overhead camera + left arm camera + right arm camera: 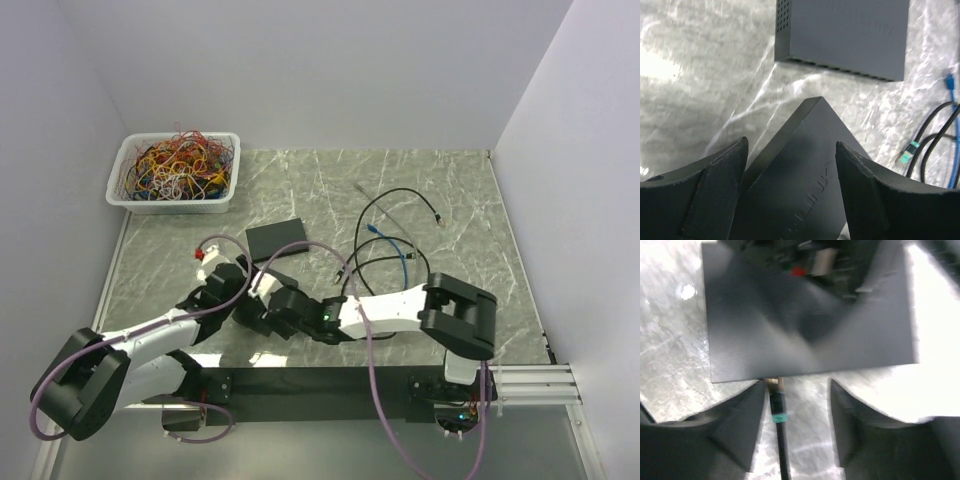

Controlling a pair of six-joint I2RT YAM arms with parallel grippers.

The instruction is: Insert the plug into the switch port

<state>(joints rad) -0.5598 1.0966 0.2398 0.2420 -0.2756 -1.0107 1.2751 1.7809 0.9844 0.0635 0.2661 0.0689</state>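
At the near-left of the marble table, both arms converge. From the left wrist, the left gripper stands spread over a black switch (one corner pointing forward). From the right wrist, the right gripper gapes around the teal-booted plug, its tip at the switch's near edge.
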